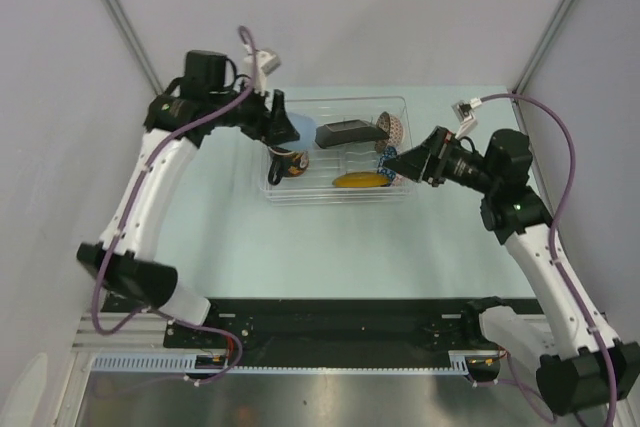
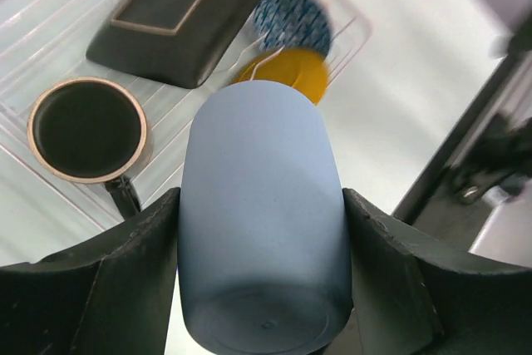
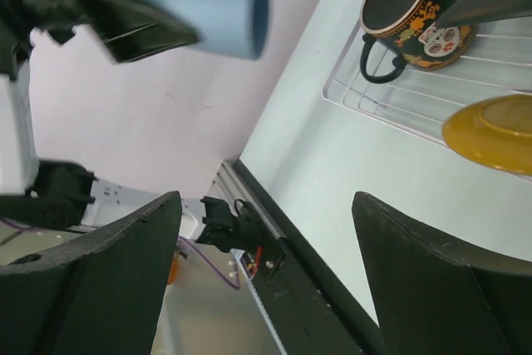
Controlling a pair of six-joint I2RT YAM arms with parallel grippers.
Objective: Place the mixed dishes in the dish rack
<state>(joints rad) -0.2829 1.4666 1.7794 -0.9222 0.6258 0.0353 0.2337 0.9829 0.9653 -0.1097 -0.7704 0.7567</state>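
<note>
My left gripper (image 1: 280,119) is shut on the small light-blue cup (image 2: 262,222) and holds it above the left end of the clear dish rack (image 1: 330,197). The cup also shows in the right wrist view (image 3: 212,10). In the rack are the black square plate (image 2: 179,18), the dark mug (image 2: 87,130), the yellow saucer (image 2: 291,72) and the blue patterned bowl (image 2: 293,21). The cream-pink bowl (image 1: 393,127) stands on edge at the rack's far right. My right gripper (image 1: 405,162) is open and empty at the rack's right end, above the table (image 3: 332,164).
The rack's wire grid (image 3: 391,97) shows under the mug (image 3: 411,14) and the saucer (image 3: 490,130). Grey walls stand on the left, right and far sides. A black rail (image 1: 340,312) with the arm bases runs along the near edge.
</note>
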